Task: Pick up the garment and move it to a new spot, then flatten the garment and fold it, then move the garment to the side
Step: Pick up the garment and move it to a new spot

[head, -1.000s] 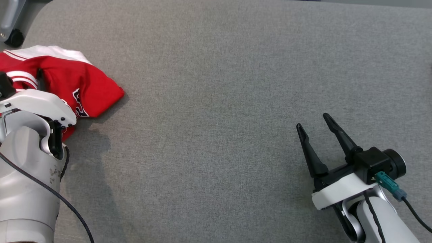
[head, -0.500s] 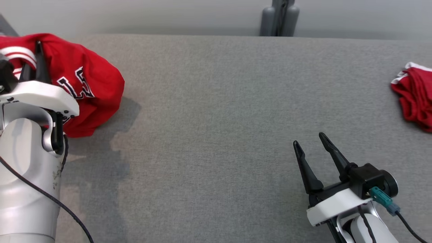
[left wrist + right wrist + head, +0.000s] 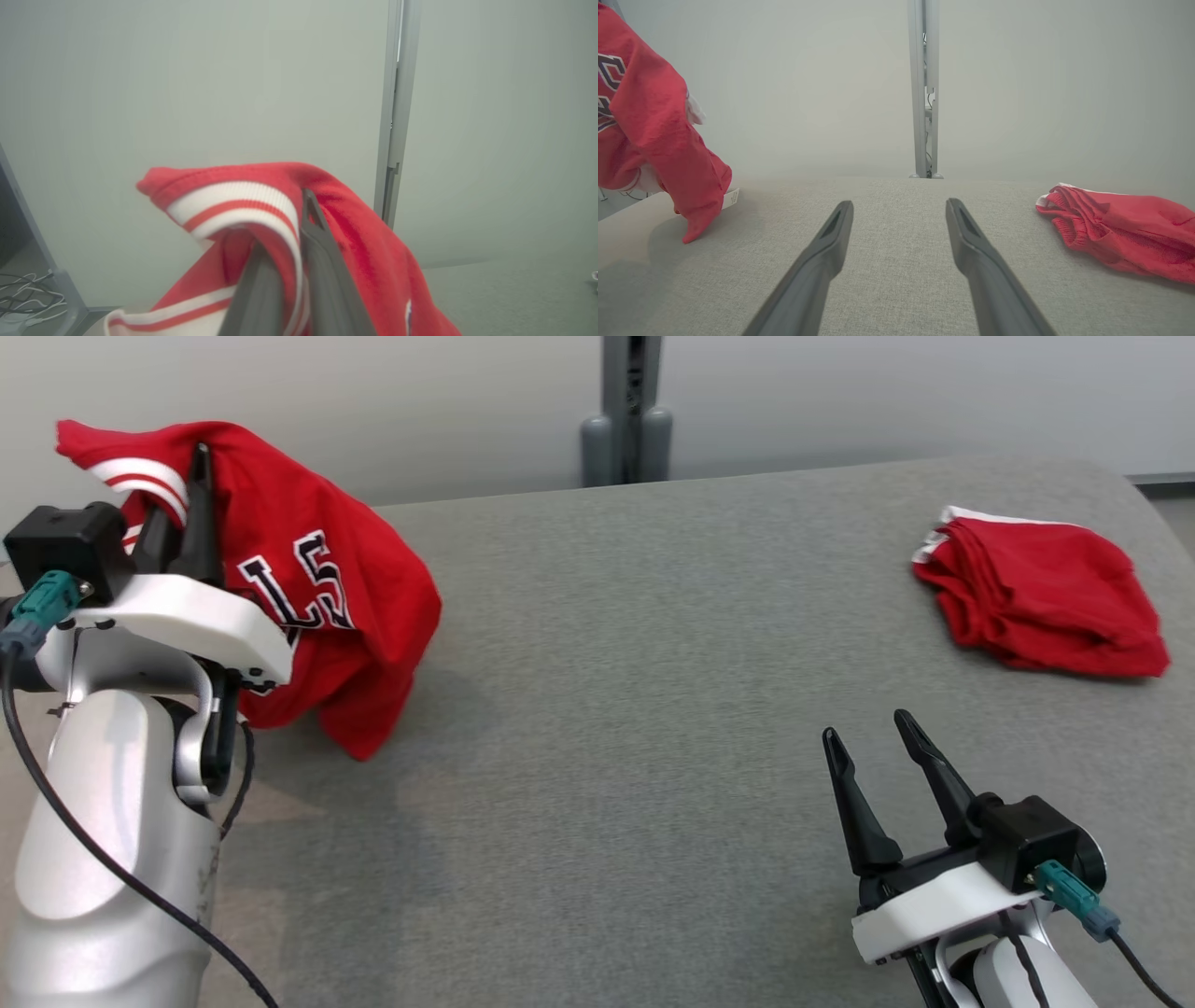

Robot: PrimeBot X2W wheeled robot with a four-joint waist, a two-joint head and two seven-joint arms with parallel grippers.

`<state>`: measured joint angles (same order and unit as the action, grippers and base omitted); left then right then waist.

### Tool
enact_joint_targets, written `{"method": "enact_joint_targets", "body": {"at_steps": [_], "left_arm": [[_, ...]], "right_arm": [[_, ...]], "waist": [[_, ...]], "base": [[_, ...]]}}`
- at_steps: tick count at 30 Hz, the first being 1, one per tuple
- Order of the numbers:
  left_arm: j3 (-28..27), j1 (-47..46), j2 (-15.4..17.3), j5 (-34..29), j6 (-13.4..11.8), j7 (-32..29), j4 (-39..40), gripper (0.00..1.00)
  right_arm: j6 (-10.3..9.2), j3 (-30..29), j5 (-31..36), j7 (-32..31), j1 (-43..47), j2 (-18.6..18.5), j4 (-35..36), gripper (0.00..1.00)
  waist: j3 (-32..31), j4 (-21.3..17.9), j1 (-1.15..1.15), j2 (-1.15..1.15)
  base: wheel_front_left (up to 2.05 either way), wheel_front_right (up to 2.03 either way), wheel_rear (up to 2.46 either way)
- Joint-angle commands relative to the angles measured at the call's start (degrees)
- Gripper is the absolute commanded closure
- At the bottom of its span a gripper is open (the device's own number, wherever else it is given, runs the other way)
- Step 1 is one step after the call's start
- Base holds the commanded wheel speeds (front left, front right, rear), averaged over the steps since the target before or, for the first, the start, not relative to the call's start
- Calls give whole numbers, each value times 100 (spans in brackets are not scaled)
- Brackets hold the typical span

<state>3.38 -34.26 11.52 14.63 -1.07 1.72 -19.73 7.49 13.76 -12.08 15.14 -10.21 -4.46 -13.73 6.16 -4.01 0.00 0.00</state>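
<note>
red jersey [image 3: 364,607] now raised, hanging from clamped left gripper [image 3: 191,476].

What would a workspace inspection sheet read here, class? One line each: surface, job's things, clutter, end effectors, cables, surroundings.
Surface: grey fabric-covered table, smooth.
Job's things: red jersey with white striped trim and printed numbers, hanging bunched from the left end effector.
Clutter: folded red cloth with white edging, lying far right.
End effectors: left shut on the jersey's trim; right end effector open, empty.
Cables: black cable along left arm; teal-plugged cable at right wrist.
Surroundings: grey metal post, pale wall behind.
</note>
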Motion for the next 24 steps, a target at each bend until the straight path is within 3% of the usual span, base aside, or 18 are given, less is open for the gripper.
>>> {"method": "enact_joint_targets", "body": {"at_steps": [1, 12, 18, 24], "left_arm": [[44, 90, -20, -20, -28, -62, 131, 100], [561, 173, -357, -104, -44, -463, 622, 100], [935, 32, -440, -369, -95, -558, 399, 100], [1332, -87, -633, -469, -72, -526, -336, 100]], "right_arm": [[2, -23, -31, 9, 16, -24, 29, 0], [2, -45, -34, 9, -3, 53, 39, 0], [2, -64, -46, 9, -65, 78, 66, 0], [2, -27, -44, 9, -134, 104, 108, 0]], "waist": [[-69, -278, 0, 0], [-50, -1153, 0, 0], [35, -1425, 0, 0], [225, -1593, 0, 0]], "base": [[0, 0, 0], [0, 0, 0], [0, 0, 0], [0, 0, 0]]}}
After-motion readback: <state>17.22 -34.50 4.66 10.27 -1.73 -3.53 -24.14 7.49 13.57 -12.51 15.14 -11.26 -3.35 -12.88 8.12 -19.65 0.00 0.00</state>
